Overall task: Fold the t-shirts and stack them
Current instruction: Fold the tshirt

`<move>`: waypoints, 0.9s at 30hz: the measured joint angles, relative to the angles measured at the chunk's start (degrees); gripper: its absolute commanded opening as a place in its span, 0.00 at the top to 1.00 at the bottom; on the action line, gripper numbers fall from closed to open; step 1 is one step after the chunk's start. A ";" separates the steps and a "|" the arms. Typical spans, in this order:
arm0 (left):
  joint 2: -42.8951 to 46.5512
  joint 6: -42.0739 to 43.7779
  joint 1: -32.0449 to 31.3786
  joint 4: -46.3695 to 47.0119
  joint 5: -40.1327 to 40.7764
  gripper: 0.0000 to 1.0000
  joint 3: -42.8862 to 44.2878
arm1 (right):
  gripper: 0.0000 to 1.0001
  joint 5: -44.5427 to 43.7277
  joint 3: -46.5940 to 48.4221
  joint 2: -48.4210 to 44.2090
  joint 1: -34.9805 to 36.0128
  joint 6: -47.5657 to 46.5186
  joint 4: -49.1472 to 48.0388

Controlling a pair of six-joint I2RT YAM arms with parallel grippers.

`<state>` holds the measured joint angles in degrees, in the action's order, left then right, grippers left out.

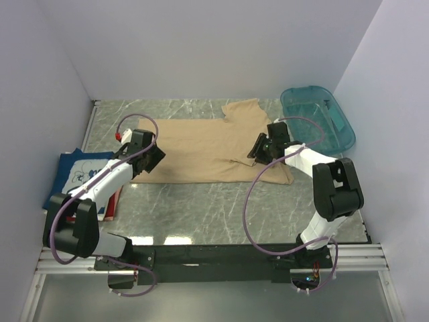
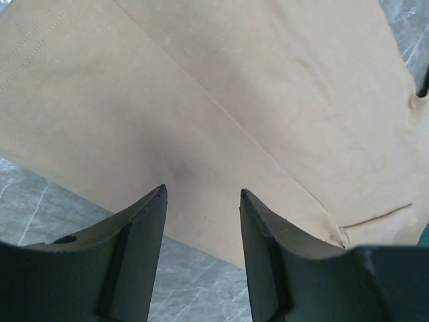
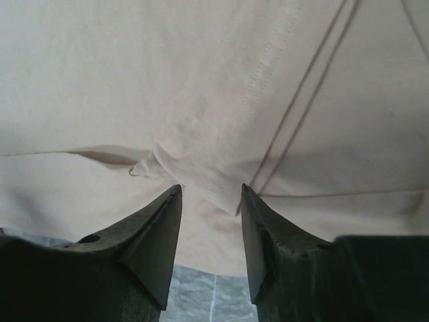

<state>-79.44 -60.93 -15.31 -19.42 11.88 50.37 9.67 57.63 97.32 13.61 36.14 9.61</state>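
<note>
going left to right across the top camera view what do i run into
navy t-shirt → left gripper → tan t-shirt → right gripper → teal tub

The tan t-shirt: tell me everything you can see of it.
The tan t-shirt is plain, soft-looking cloth with stitched hems, lying flat across the marble table, one sleeve pointing to the far edge. A layer is folded over, leaving a diagonal edge. The open left gripper is at its left end, the open right gripper at its right end.
</note>
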 measured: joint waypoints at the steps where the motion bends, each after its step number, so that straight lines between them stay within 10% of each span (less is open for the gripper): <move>1: 0.35 0.15 0.00 0.00 0.00 0.47 0.00 | 0.55 0.00 0.00 0.24 0.15 0.28 -0.42; 27: -0.15 1.73 -0.04 -0.07 -0.02 0.47 0.00 | 0.69 -2.05 -3.67 1.81 2.08 2.10 -3.21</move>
<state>-79.59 -59.20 -15.35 -19.49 11.86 50.37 7.62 53.95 99.13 15.68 38.24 6.39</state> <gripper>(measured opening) 0.530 0.355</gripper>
